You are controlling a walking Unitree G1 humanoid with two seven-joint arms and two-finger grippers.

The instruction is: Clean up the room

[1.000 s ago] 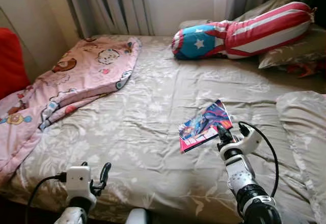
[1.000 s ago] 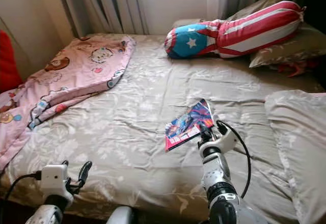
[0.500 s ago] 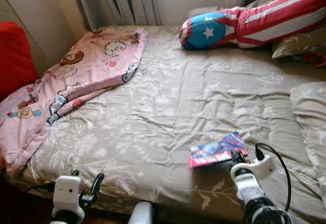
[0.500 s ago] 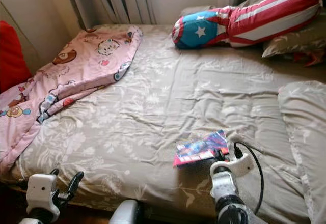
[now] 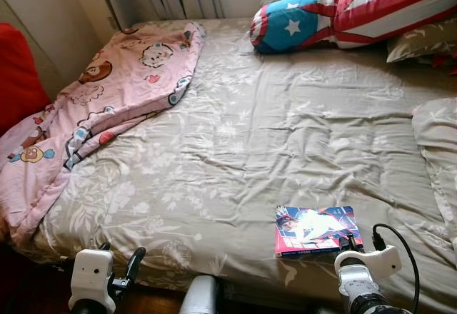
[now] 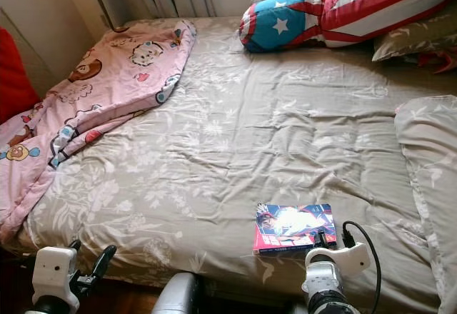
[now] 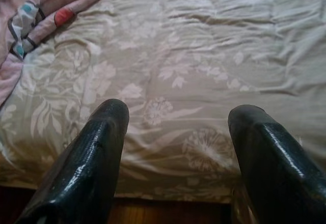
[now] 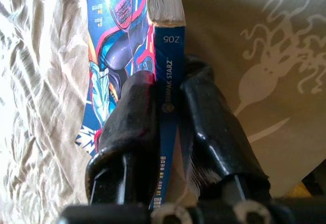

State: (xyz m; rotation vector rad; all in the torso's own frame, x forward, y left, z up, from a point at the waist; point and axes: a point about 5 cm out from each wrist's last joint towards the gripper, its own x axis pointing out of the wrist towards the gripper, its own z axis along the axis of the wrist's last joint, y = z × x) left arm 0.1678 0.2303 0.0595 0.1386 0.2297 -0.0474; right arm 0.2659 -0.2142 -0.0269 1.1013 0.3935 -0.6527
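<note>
Comic book [image 5: 316, 230]: flat near the bed [image 5: 285, 135] front edge, long axis crosswise; your right hand [image 8: 168, 132] clamps its spine; left hand [image 7: 175, 132] open, empty, well apart

Bed [image 5: 271, 128] carries pink blanket [image 5: 93, 107], comic book [image 5: 316, 230], striped bolster [image 5: 343, 14], perhaps 2 pillows.
</note>
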